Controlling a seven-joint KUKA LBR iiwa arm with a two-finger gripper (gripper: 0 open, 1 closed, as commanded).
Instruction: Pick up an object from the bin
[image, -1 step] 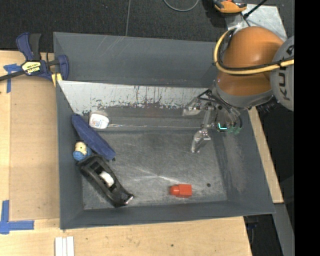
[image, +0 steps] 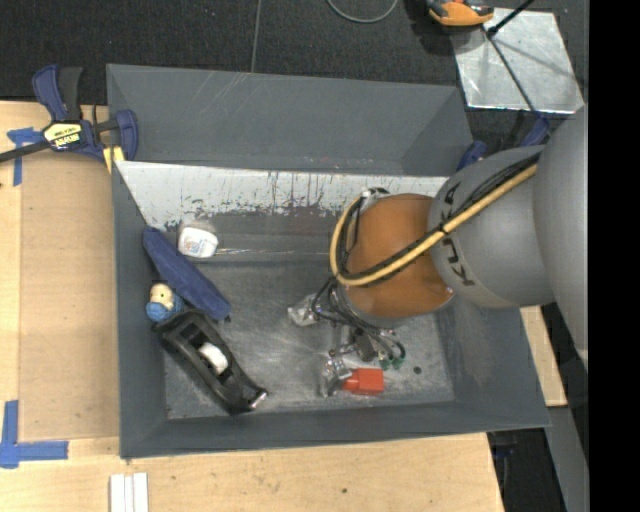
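We log the claw low in the grey bin, front right, just beside a small orange-red block | black tape dispenser front left | behind it we see a blue cloth, a white roll, a small yellow-headed figure

The grey arm comes in from the right, its thick last link angled down and to the left. A rounded orange cover wraps the wrist. A yellow and a black cable run along the link and loop round the cover's left side. Below the cover the end effector points down, sitting low, its upper part hidden by the wrist.
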